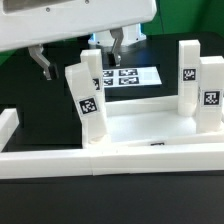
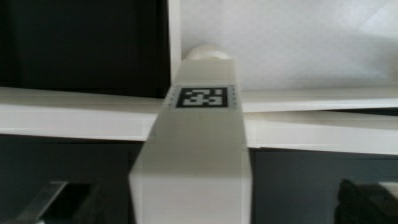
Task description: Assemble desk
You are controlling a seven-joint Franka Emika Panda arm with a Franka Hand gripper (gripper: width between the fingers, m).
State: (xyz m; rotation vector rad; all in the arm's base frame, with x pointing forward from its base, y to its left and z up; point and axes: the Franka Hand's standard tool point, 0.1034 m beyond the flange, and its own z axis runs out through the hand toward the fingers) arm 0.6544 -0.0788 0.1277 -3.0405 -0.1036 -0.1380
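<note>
The white desk top (image 1: 140, 128) lies on the black table with its rim up. A tagged white leg (image 1: 88, 92) stands tilted at its corner on the exterior view's left. Two more legs (image 1: 188, 68) (image 1: 210, 98) stand upright at the corners on the exterior view's right. My gripper (image 1: 82, 56) is open, with its fingers (image 1: 43, 63) on either side of the tilted leg's top. In the wrist view the leg (image 2: 199, 140) sits between the dark fingers (image 2: 54, 203), with a gap on each side, above the desk top's rim (image 2: 71, 118).
The marker board (image 1: 128, 77) lies flat behind the desk top. A long white border rail (image 1: 100, 162) runs along the front, and another piece of rail (image 1: 6, 125) stands at the exterior view's left. Black table surrounds the parts.
</note>
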